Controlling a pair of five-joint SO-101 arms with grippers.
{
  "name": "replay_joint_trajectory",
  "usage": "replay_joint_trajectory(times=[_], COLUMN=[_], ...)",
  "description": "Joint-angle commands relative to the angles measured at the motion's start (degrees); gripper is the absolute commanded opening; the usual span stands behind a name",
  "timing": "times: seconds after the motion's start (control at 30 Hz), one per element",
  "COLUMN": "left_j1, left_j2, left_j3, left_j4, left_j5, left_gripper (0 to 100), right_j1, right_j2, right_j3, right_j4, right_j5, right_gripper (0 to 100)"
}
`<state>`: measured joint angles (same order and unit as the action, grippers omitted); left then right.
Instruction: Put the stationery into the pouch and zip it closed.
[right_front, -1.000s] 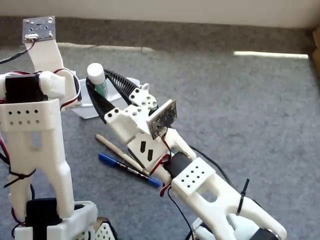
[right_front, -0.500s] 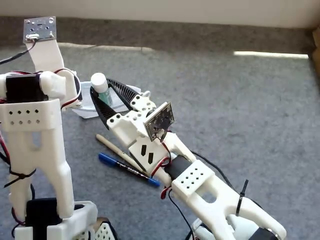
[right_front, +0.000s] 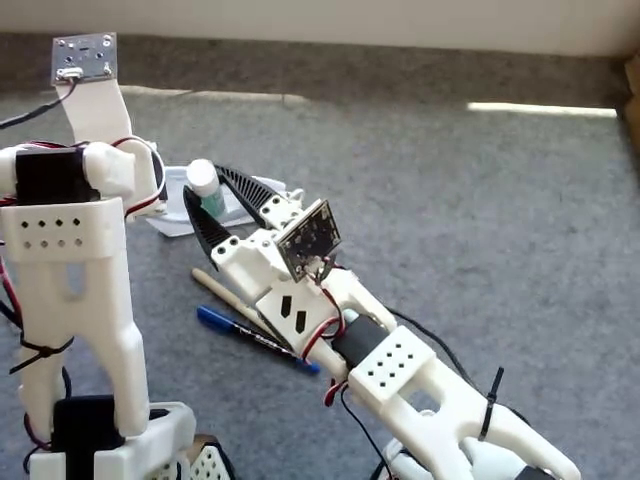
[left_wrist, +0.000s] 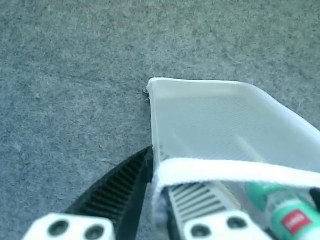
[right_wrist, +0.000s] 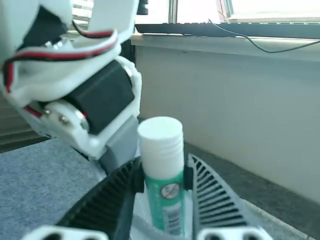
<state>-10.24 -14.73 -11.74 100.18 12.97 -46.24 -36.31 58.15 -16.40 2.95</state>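
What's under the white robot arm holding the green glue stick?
A pale wooden stick and a blue pen lie on the grey carpet there. The arm covers the stick's near end.

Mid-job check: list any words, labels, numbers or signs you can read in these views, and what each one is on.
Nothing reads clearly.
On the green-and-white glue stick with a white cap, in the right gripper: a barcode and a round symbol, digits too blurred to read.
On the blue pen lying on the grey carpet: dark print along its barrel, too small to read.
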Motion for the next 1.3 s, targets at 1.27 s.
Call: replay_joint_trajectory(times=[1.27], left_j1=[-10.6], left_j2=[-8.7], left_j3=[2.1], left_j4=[-0.1], left_j5=[0.5], left_gripper=[1], right_j1=[11.2], right_j2=[-19.4], right_j3=[-18.3], right_j4=[57.2], right_j5=[-0.2], right_gripper=[14.1])
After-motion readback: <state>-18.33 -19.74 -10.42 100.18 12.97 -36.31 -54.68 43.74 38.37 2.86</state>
